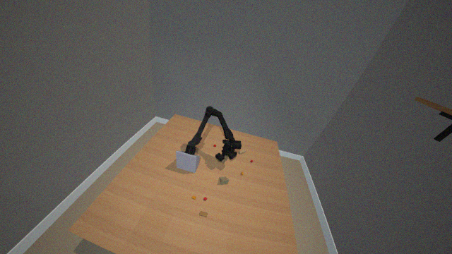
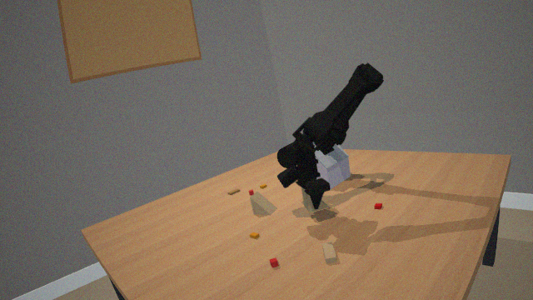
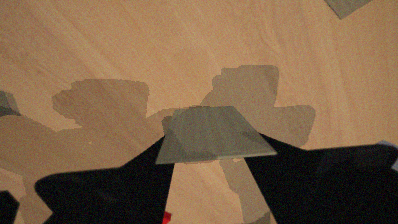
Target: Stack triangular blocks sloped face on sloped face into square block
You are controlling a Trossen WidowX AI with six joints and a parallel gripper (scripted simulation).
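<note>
My gripper (image 1: 226,157) (image 2: 312,202) (image 3: 205,130) is shut on one grey-beige triangular block (image 2: 307,199) (image 3: 212,130). In the wrist view the block spans the gap between both fingers. It seems to hang low over the table; the exact gap is hard to tell. In the exterior view a finger covers part of it, and in the top view the hand hides it. The other triangular block (image 1: 223,180) (image 2: 261,204) stands apart on the table, its slope falling to the right in the exterior view. Its corner (image 3: 346,6) shows at the wrist view's upper right.
A pale lilac box (image 1: 188,162) (image 2: 334,170) stands close behind the hand in the exterior view. A beige bar (image 2: 329,252) lies toward that camera. Several small red and orange pieces and a flat brown piece (image 1: 203,214) (image 2: 234,192) lie around on the wooden table (image 1: 155,187) (image 2: 200,250).
</note>
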